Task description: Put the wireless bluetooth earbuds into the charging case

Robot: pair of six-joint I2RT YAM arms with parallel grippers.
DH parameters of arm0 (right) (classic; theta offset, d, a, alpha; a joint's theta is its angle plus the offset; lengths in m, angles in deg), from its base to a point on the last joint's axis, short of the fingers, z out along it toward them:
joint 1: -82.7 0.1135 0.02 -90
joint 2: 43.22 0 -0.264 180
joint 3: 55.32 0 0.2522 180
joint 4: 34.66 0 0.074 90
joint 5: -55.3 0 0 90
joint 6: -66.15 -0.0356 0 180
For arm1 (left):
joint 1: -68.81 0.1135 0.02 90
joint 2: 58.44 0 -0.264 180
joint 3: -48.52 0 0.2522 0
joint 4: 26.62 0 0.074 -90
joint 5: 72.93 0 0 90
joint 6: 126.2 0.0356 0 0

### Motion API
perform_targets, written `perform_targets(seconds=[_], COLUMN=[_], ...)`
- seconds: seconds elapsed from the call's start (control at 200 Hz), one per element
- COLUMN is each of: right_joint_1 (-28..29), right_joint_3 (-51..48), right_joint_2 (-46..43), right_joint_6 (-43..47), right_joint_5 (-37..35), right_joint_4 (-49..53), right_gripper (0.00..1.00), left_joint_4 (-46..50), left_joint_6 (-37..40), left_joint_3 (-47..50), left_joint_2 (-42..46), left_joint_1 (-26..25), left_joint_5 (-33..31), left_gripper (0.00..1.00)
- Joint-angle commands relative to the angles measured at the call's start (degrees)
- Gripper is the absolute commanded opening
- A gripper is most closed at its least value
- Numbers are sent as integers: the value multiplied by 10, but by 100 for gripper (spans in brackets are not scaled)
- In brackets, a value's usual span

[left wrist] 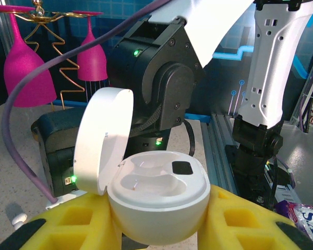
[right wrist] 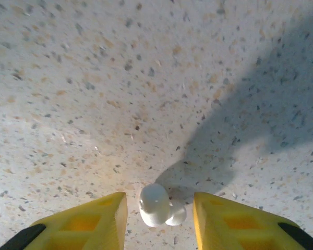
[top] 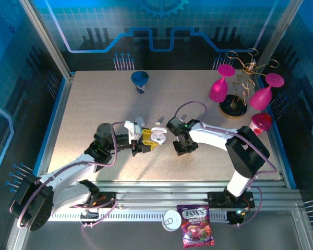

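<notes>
Left wrist: L jaws clamp our open round white case (left wrist: pixel 157 194) steady for filling; R jaws apart round tiny white earbud (right wrist: pixel 155 205).

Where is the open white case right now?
Top view, middle of the table: the charging case is clamped in the left pincer, lid open, just left of the right pincer.
</notes>
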Motion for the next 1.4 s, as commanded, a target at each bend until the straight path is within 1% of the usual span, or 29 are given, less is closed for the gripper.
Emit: perform_targets(seconds=[0.0,0.195,0.3,0.715,0.79,0.88,1.006,1.116,1.186,1.301,1.396], right_joint_1=[10,18,23,28,29,28,28,17,5,-29,-69], right_joint_3=[21,29,33,36,37,39,37,29,21,2,-27], right_joint_2=[17,30,37,55,59,59,47,23,3,-37,-65], right_joint_6=[7,3,1,7,8,8,9,6,5,-1,-9], right_joint_5=[-32,-34,-35,-41,-41,-42,-38,-11,19,96,181], right_joint_4=[34,43,47,49,47,48,46,35,22,-12,-60], right_gripper=[37,33,28,26,25,21,21,21,21,21,21], left_joint_4=[-19,-11,-6,-7,-8,-8,-7,-6,-7,-8,-8], left_joint_6=[7,10,11,13,12,12,13,15,15,15,16], left_joint_3=[-8,-10,-8,-4,-2,-1,2,3,3,3,4], left_joint_2=[5,14,18,18,19,20,23,21,20,22,24], left_joint_1=[3,2,3,2,2,2,2,2,3,2,3], left_joint_5=[16,19,18,16,16,14,11,9,10,10,9], left_gripper=[28,28,28,28,28,28,28,28,28,28,28])
